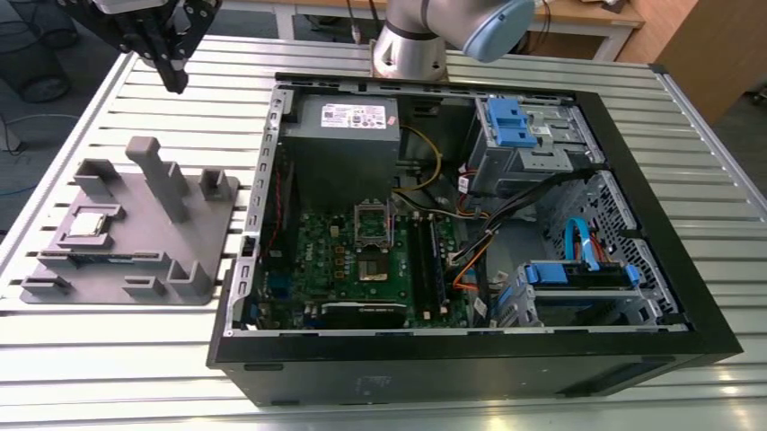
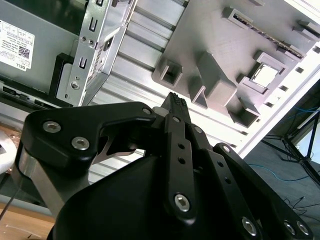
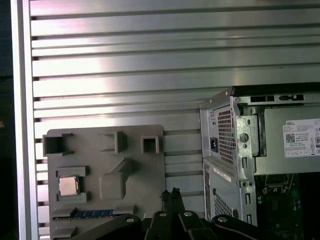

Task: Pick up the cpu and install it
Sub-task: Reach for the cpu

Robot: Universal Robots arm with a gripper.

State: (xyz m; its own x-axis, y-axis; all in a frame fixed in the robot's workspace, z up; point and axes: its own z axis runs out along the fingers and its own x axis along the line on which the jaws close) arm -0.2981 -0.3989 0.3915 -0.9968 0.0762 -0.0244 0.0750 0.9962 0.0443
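Fingers (image 1: 176, 72) are sitting pinched together with nothing in them, hanging high over the counter (image 1: 132, 359) at the exterior view's left and well apart from the cpu (image 1: 90, 224). That chip is lying flat, silvery top up, in a square pocket of the grey holder block (image 1: 210, 233), with a tall post (image 1: 156, 175) standing near it toward the exterior view's right. My take: this reach is only going well if the fingers are spreading wide before dropping, coming straight down, squaring up to the chip's edges and keeping clear of that post. Further right, the open computer case (image 1: 480, 359) is lying on its side, showing the green motherboard (image 1: 348, 269) with the socket (image 1: 372, 224) near its middle.
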